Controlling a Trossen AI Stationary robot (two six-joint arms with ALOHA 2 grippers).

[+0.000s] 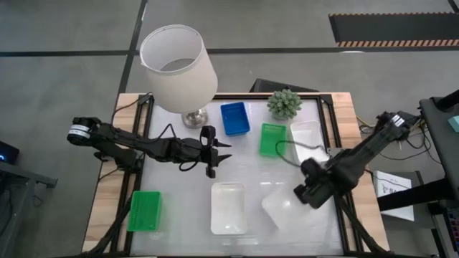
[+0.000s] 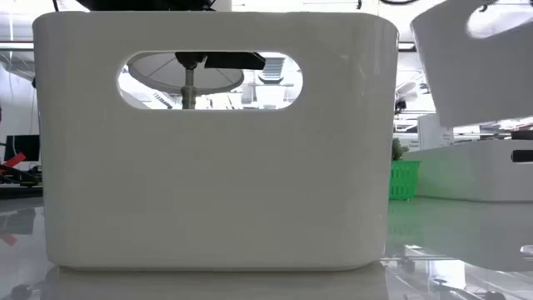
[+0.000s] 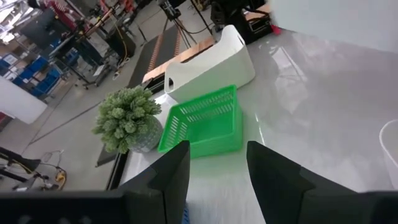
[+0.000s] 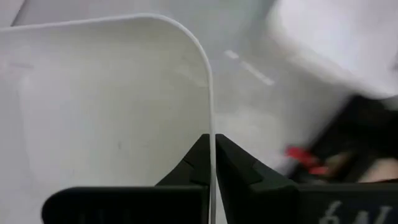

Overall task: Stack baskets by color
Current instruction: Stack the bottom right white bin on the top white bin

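Note:
My right gripper (image 1: 305,192) is shut on a white basket (image 1: 280,208) near the table's front right; in the low view this basket (image 2: 475,58) hangs tilted above the table. A second white basket (image 1: 228,208) sits on its bottom at the near middle and fills the low view (image 2: 216,142). A third white basket (image 1: 308,136), a green basket (image 1: 272,140) and a blue basket (image 1: 234,118) sit toward the far side. Another green basket (image 1: 145,211) rests near left. My left gripper (image 1: 215,150) hovers open mid-table, pointing at the green basket (image 3: 208,124). My right gripper pinches the thin wall (image 4: 211,124) of the white basket at its rim, on the basket's right end, one finger inside and one outside. The fingers come from above, pointing down. The basket hangs tilted below them, lifted clear of the table.
A white-shaded lamp (image 1: 179,68) stands at the far left of the white tabletop and a small potted plant (image 1: 285,104) at the far middle. Cables lie beside the right arm (image 1: 287,154). Bare tabletop shows between the two arms (image 1: 251,172).

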